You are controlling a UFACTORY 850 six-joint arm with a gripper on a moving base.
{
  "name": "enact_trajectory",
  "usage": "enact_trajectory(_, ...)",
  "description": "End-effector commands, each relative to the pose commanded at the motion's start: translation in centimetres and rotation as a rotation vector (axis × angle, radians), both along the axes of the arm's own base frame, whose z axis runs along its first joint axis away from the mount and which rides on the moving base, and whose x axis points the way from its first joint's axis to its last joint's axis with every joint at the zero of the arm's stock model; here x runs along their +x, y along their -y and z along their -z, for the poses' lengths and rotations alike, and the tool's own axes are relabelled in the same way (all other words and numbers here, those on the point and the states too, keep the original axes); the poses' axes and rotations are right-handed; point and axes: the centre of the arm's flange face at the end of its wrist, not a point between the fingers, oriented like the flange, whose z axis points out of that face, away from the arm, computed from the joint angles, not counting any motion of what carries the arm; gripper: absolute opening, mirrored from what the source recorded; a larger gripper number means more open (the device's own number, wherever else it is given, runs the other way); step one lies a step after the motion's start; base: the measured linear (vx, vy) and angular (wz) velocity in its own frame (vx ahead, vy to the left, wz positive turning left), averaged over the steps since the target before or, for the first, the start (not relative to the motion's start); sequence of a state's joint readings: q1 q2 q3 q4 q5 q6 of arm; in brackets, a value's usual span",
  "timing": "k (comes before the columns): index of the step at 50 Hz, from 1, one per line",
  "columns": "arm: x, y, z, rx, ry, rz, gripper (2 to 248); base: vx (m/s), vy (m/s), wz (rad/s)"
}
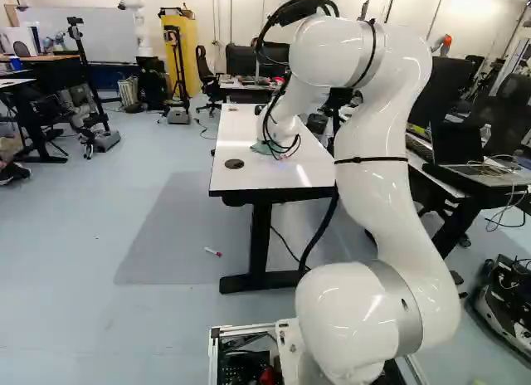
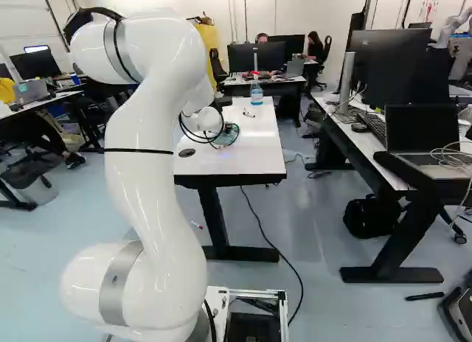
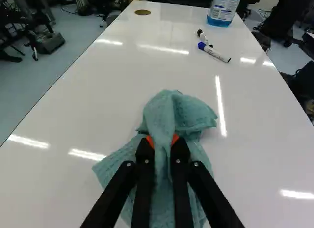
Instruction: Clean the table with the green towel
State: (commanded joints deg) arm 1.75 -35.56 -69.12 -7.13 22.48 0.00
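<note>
Green towel (image 3: 189, 114) is gripped: its bunched middle is pinched by the claw (image 3: 163, 140) from two sides, orange pads (image 3: 175, 138) seen against the cloth. Loose folds are spread ahead of and under the claw, apparently laid on the white desk (image 3: 88, 115). Towel is placed well in from the desk's near end, between its long edges.

Progress: grasp done, cloth brought to the surface. Wiping is judged to be the step in hand. No stain or wiped track can be made out, so how much has been cleaned cannot be told. Probably left: the far stretch, the sides and the near end, then release of the cloth. At the far end, the blue bottle (image 3: 224, 9) and two markers, one blue-capped (image 3: 214, 52), one smaller-looking (image 3: 203, 37), would have to be skirted or shifted; markers could be rolled by a careless pass.

View differences: grip and cap colour are shown clearly only in the wrist view. Near cable hole (image 1: 234, 163) is shown in both base views, but not in the wrist view, where a far hole (image 3: 143, 12) is seen instead. Bottle is visible in the right base view, not in the left. A pen on the floor (image 1: 212, 251) is caught by both base views only.
</note>
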Motion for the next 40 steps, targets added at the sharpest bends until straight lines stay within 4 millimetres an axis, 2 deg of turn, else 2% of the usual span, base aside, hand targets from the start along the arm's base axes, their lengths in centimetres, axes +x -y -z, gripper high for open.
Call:
enact_trajectory(19, -0.7, -3.0, -0.1, 0.000, -0.004, -0.047, 44, 0.000, 0.000, 0.000)
enact_trajectory(40, -4.3, -3.6, -0.5, -0.002, -0.032, -0.061, 44, 0.000, 0.000, 0.000)
